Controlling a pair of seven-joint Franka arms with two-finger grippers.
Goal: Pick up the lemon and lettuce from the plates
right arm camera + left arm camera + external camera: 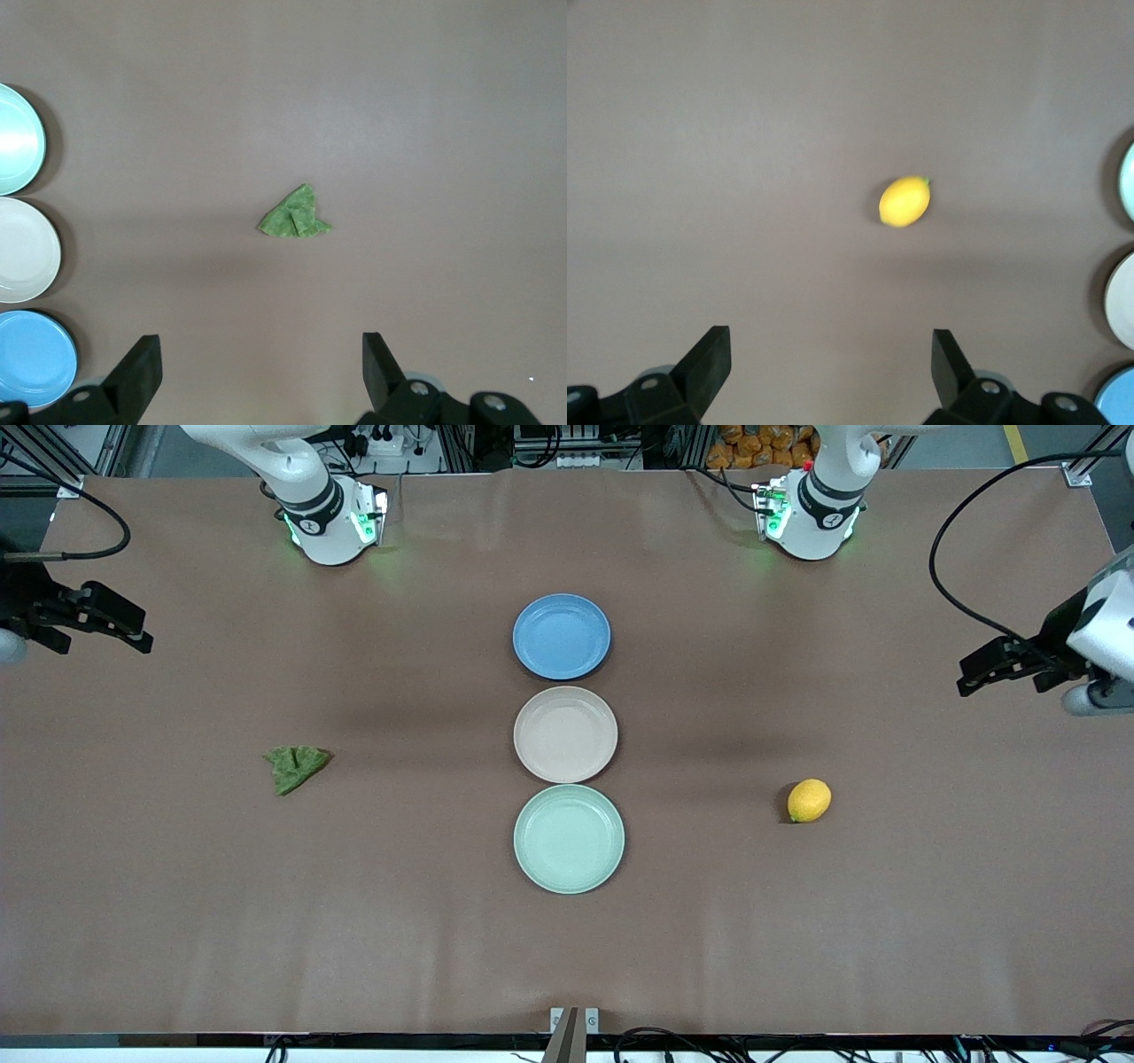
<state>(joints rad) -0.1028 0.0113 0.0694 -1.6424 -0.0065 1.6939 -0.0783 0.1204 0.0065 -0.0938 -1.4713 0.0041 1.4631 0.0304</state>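
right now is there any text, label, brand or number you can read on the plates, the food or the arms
None can be read.
Round blue plate, beige-pink plate, mint green plate: plain.
Oval yellow lemon, wrinkly green lettuce piece: unmarked.
Small round marks on both white arm bases: too small to read.

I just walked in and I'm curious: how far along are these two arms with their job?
It looks not yet begun: the lemon and the lettuce lie on the bare table, and the beige plate and mint plate hold nothing. Nothing is in hand: the left gripper and right gripper wait open at the table's ends. Nothing seems done.
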